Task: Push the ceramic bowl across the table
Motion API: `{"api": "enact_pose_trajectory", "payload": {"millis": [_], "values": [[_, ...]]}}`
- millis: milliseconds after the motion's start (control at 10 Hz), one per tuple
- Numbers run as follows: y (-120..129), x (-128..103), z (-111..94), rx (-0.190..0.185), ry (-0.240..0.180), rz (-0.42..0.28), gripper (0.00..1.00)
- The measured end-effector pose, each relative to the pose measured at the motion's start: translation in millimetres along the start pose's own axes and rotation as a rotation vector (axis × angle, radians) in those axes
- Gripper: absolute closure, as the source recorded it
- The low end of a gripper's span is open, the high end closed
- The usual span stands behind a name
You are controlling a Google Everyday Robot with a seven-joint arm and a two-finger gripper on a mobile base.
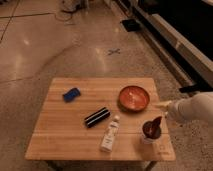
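The orange-red ceramic bowl [134, 97] sits upright on the right side of the light wooden table [65, 132], near its far right corner. My white arm comes in from the right edge of the view. The gripper [163, 105] is at the table's right edge, just right of the bowl and a little nearer than it, with a small gap between them. It holds nothing that I can see.
A small dark cup with a utensil [151, 129] stands near the front right, just below the gripper. A white bottle [110, 134] lies front centre, a black bar-shaped object [97, 117] mid-table, and a blue object [71, 94] far left. A dark bench runs along the right side.
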Motion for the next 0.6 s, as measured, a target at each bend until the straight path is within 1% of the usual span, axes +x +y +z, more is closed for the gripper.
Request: {"api": "enact_pose_trajectory", "payload": {"millis": [200,300,400,600], "values": [[0,1,0,0.0,0.002,-0.002,0.3],[-3,6,0,0.0,0.016,-0.009,0.3],[-8,10,1,0.001,0.027,-0.019,0.3],[-31,29,11,-0.006,0.071,-0.058,0.3]]}}
